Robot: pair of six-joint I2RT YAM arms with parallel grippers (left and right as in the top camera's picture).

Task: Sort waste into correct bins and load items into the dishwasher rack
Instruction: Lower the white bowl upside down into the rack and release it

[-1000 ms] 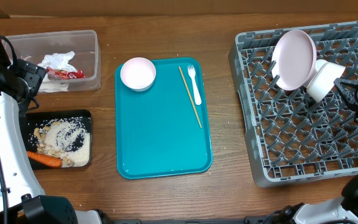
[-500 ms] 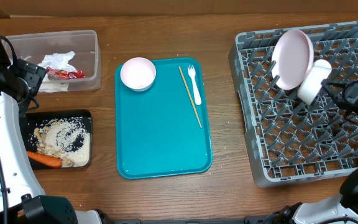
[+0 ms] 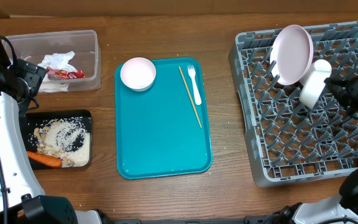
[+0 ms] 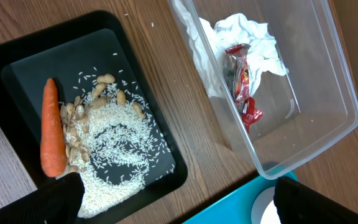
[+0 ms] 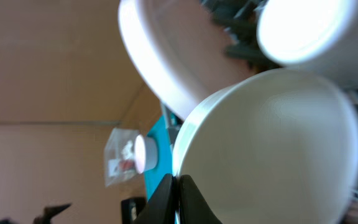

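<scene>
The right gripper (image 5: 178, 186), jaws pinched on the rim of a white cup (image 3: 313, 86) that looked light, stiff and slick, held it tilted over the dishwasher rack's (image 3: 291, 152) far side, beside the plate (image 3: 293, 55).

Most of the teal tray (image 3: 163, 143) is wide open, only the bowl (image 3: 138, 73) in its far left corner and the fork (image 3: 194, 84) and stick (image 3: 190, 96) near the far right corner get in the way. On the rack (image 3: 303, 149), the plate (image 3: 293, 55) and white cup (image 3: 312, 88) crowd the far edge, and the near half is just pegs. There's a bare strip of table (image 3: 225, 124) between tray and rack.
</scene>
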